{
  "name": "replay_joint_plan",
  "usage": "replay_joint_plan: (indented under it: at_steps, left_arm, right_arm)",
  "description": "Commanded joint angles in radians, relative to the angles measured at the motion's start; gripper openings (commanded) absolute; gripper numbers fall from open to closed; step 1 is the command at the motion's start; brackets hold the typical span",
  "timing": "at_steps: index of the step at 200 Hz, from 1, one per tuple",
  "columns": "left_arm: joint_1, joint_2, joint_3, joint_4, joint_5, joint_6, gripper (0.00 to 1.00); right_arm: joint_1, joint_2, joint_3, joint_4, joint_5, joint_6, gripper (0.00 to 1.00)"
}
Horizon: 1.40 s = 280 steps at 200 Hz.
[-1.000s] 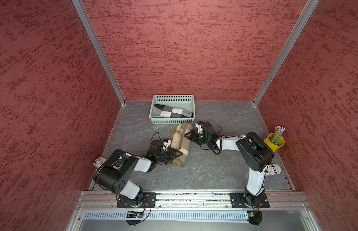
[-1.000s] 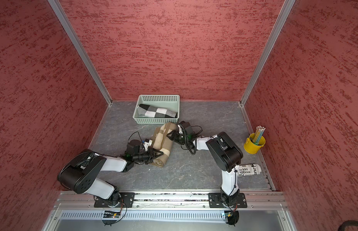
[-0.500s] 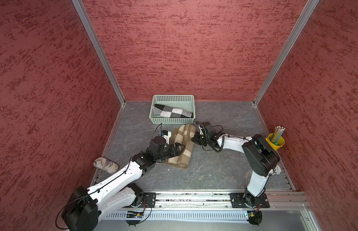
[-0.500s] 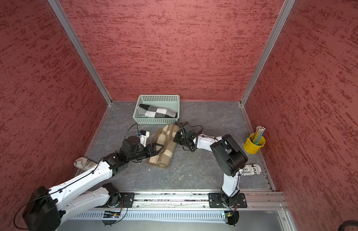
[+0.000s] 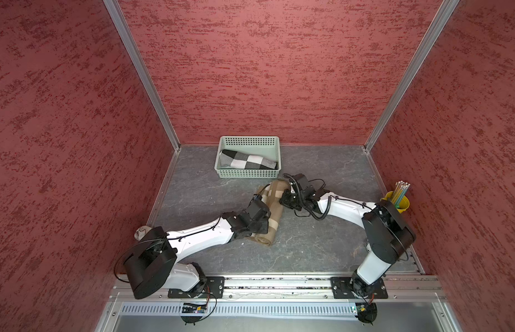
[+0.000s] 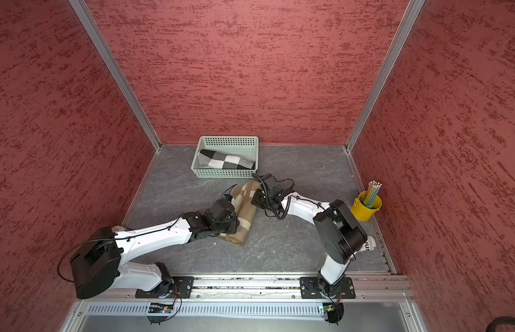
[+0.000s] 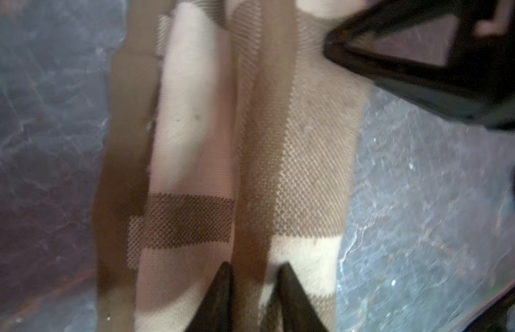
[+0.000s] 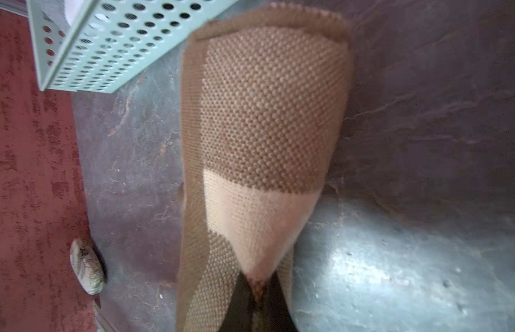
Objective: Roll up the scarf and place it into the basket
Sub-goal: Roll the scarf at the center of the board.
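Note:
The scarf (image 5: 275, 214), tan and cream checked, lies rolled on the grey floor just in front of the basket (image 5: 247, 173), also seen in a top view (image 6: 224, 173). My left gripper (image 7: 255, 270) is on the roll's near half and is closing on a brown fold of it; in a top view the left gripper (image 5: 268, 222) is mostly hidden under its wrist. My right gripper (image 8: 258, 279) is shut on a pinch of the scarf (image 8: 267, 115) at the far end, next to the basket's perforated wall (image 8: 112, 51); a top view shows the right gripper (image 5: 282, 198) there.
A black and white checked roll (image 5: 247, 160) lies in the basket. A yellow bucket of pencils (image 5: 398, 201) stands at the right wall. A mottled pebble-like thing (image 5: 141, 232) lies at the left wall, and a printed white thing (image 6: 370, 245) lies behind the right arm.
The left arm has turned its wrist, and its gripper now sits on the scarf's near half. The right gripper has stayed at the far end. The scarf has barely moved.

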<state>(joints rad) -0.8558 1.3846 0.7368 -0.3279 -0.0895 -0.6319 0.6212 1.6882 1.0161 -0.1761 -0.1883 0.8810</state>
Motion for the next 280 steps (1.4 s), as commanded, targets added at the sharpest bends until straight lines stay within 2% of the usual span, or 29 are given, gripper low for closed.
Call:
replay_joint_plan:
  at_steps: [1,23,54,79,99,144,153,171,183,192,206,222,248,280]
  left_arm:
    - [0.035,0.03,-0.006,0.019,0.005,-0.01,0.13]
    - [0.078,0.052,-0.033,0.042,0.056,-0.011,0.03]
    - [0.128,0.096,-0.068,0.11,0.123,0.0,0.0]
    - [0.143,0.125,-0.06,0.127,0.147,0.015,0.0]
    - [0.166,0.149,-0.069,0.142,0.185,0.011,0.0]
    - [0.181,0.193,-0.059,0.145,0.241,0.039,0.0]
    - [0.181,0.201,-0.055,0.143,0.249,0.041,0.0]
    - [0.18,0.188,-0.051,0.127,0.244,0.033,0.07]
    - [0.179,0.153,-0.05,0.097,0.22,0.021,0.2]
    - [0.177,0.114,-0.045,0.058,0.185,0.008,0.36]
    - [0.149,0.031,-0.027,-0.019,0.091,-0.002,0.56]
    - [0.084,-0.049,-0.013,-0.058,-0.016,0.015,0.67]
    - [-0.053,-0.106,-0.043,0.045,-0.105,0.112,0.74]
    - [-0.184,-0.067,-0.062,0.172,-0.139,0.207,0.84]
  right_arm:
    - [0.018,-0.024,-0.005,0.014,0.005,0.023,0.29]
    - [0.016,-0.027,-0.016,0.015,0.026,0.022,0.43]
    - [0.015,-0.057,-0.076,0.048,0.047,0.012,0.6]
    - [0.015,-0.05,-0.124,0.146,0.009,0.0,0.72]
    - [0.016,0.004,-0.115,0.261,-0.063,-0.026,0.75]
    - [0.017,0.168,-0.015,0.34,-0.126,-0.063,0.75]
    - [0.017,0.186,-0.002,0.328,-0.119,-0.064,0.69]
    - [0.017,0.2,0.029,0.247,-0.085,-0.061,0.34]
    - [0.017,0.191,0.044,0.15,-0.029,-0.056,0.1]
    - [0.017,0.173,0.052,0.071,0.021,-0.047,0.01]
    - [0.017,0.139,0.053,-0.034,0.087,-0.028,0.0]
    - [0.017,0.095,0.045,-0.116,0.141,0.0,0.0]
    - [0.017,0.048,0.033,-0.206,0.182,0.04,0.0]
    - [0.017,0.049,0.063,-0.294,0.216,0.056,0.0]
